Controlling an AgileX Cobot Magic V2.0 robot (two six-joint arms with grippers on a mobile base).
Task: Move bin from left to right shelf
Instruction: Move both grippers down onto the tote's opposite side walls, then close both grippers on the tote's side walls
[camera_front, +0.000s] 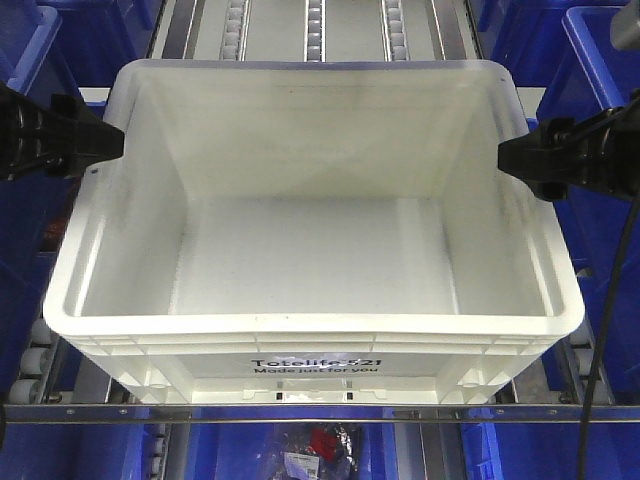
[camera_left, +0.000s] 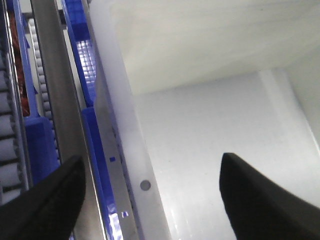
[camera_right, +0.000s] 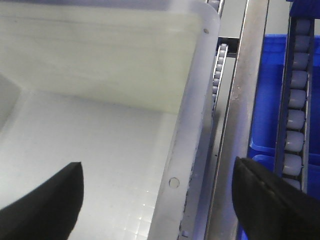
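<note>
A large white rectangular bin (camera_front: 300, 326) with a ribbed rim is seen from above, set on a roller shelf (camera_front: 316, 25) between blue bins (camera_front: 600, 70). "Totelife 521 Made just for you" (camera_front: 316, 366) is printed in black on its near side. Each side wall is straddled by a pincer: the left gripper (camera_left: 150, 167) and right gripper (camera_right: 159, 167) are both spread wide, with nothing clasped.

The bin (camera_front: 310, 250) sits on the roller shelf (camera_front: 318, 25); the left pincer (camera_front: 105, 140) and right pincer (camera_front: 510, 158) straddle its side walls.
</note>
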